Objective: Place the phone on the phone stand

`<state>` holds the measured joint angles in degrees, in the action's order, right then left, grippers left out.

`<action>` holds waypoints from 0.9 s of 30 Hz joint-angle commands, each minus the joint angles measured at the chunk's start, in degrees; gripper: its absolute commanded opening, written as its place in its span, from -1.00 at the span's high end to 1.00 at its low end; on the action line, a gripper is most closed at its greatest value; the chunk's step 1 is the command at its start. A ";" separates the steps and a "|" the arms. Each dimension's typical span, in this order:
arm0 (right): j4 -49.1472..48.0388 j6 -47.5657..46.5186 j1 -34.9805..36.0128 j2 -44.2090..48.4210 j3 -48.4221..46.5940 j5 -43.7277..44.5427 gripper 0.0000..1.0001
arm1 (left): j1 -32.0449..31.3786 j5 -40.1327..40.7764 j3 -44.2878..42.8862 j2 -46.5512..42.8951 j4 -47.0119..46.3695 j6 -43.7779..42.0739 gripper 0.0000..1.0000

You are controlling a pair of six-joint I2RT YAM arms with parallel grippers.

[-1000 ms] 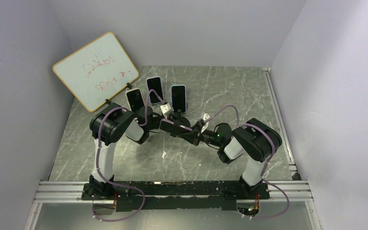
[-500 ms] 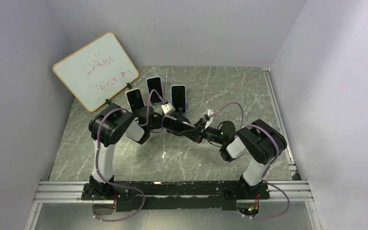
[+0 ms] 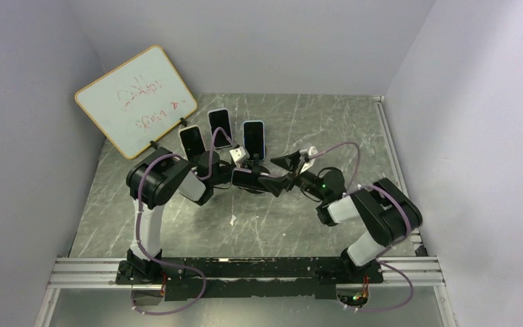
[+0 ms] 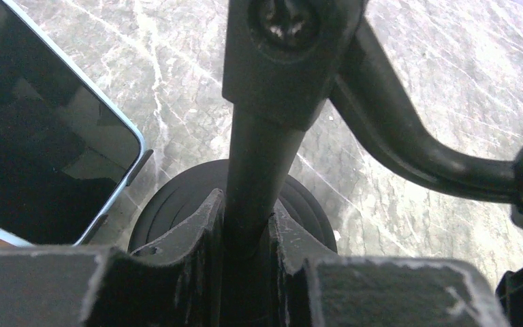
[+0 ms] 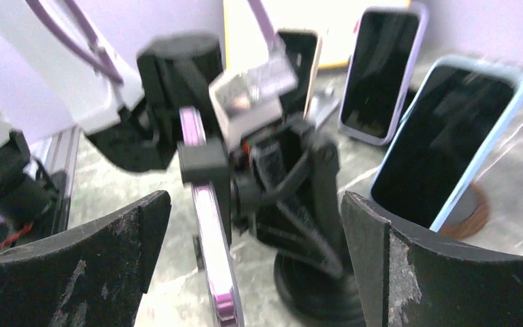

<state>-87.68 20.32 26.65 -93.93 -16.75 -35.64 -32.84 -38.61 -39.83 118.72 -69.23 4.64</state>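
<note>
We find the left gripper (image 4: 245, 228) pinching the phone stand (image 4: 262, 157) by its stem; right gripper (image 5: 255, 218) spread wide, clear of the phone (image 5: 212, 272) edge; blue-cased phone (image 5: 449, 136) just beside.

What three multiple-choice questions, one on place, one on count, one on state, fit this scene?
1. Where is the whiteboard? A back left; B back right; C front centre.
2. How many phones stand in the back row? A one; B three; C six.
3. The right gripper is: A open; B shut on a phone; C shut on the whiteboard.
Key: 1 A, it leans in the far left corner; 2 B, three screens show there; 3 A, its fingers stand wide apart.
</note>
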 commanded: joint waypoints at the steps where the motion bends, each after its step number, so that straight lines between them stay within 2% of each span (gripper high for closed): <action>1: 5.13 -4.45 -1.68 12.24 -1.67 5.85 -1.00 | -0.73 0.19 2.10 0.29 7.47 3.88 0.90; 2: 10.95 -7.01 -1.65 16.80 -1.90 7.90 -1.00 | -0.66 0.98 2.17 0.02 7.98 3.77 0.90; 4: 29.92 -12.40 -1.11 26.55 -4.85 13.25 -1.00 | -0.64 2.75 2.17 -0.62 9.22 3.47 0.90; 6: 46.78 -15.68 0.32 33.82 -8.67 22.71 -1.00 | -0.65 4.53 1.88 -1.21 11.23 3.16 0.90; 8: 57.65 -17.83 2.85 38.61 -10.96 30.33 -1.00 | -0.51 4.90 1.13 -1.21 13.24 3.34 0.90; 11: 67.13 -22.33 11.45 41.50 -12.29 42.45 -1.00 | -0.33 5.41 1.09 -1.48 13.88 4.32 0.90; 15: 76.83 -31.34 25.90 40.61 -13.31 60.93 -1.00 | 0.11 9.22 1.86 -3.61 17.66 3.43 0.90; 17: 81.64 -35.31 30.11 39.74 -14.62 67.67 -1.00 | 0.82 9.84 2.12 -4.57 19.06 2.99 0.90; 20: 86.49 -43.27 32.19 40.12 -15.69 73.57 -1.00 | 2.24 8.46 1.87 -5.42 21.98 2.26 0.90; 22: 87.30 -48.53 32.24 43.08 -15.30 74.52 -1.00 | 3.13 6.99 2.01 -5.83 22.91 2.52 0.90; 25: 87.42 -56.76 32.27 49.73 -14.01 67.47 -1.00 | 3.65 4.98 2.58 -5.92 21.35 2.99 0.90; 27: 90.11 -61.96 32.28 52.98 -13.85 59.72 -1.00 | 3.66 3.69 1.68 -5.55 22.42 2.71 0.90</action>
<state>-1.56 -27.68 58.57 -47.48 -29.98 30.41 -30.28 -33.58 -39.35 111.94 -56.86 4.93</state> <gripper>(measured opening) 0.997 0.257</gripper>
